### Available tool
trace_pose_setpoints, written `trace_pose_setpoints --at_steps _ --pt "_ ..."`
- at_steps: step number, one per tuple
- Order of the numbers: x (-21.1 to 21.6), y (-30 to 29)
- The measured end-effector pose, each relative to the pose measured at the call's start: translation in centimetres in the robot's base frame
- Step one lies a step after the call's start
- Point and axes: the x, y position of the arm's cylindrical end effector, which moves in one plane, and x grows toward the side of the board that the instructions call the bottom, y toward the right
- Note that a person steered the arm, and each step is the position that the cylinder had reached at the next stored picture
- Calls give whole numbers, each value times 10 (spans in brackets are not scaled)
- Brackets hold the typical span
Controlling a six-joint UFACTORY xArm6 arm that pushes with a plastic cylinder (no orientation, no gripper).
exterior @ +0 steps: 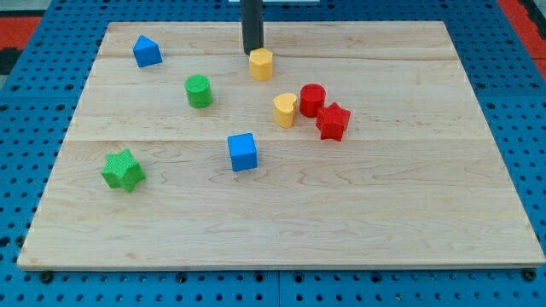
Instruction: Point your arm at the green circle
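Camera view showed a wooden board point(281, 213) on a blue pegboard point(26, 128). My tip point(252, 53) stood near the view's top, just beside the yellow hexagon block point(261, 64), at its upper left; whether the two touched I could not tell. The arm carried no pincer, only the dark rod. The green circle point(199, 90) lay to the tip's lower left, apart from it. A blue house-shaped block point(147, 51) sat further left, a green star point(123, 170) lower left, a blue cube point(243, 152) mid-board. A yellow heart point(285, 110), red cylinder point(312, 99) and red star point(333, 121) clustered at the right.
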Motion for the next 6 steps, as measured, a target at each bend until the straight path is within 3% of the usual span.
trace_pose_setpoints --at_steps 1,3,4,5,6 --pt "32 8" --pt "34 5" --pt "14 -37" --pt "22 -109" --pt "65 -117"
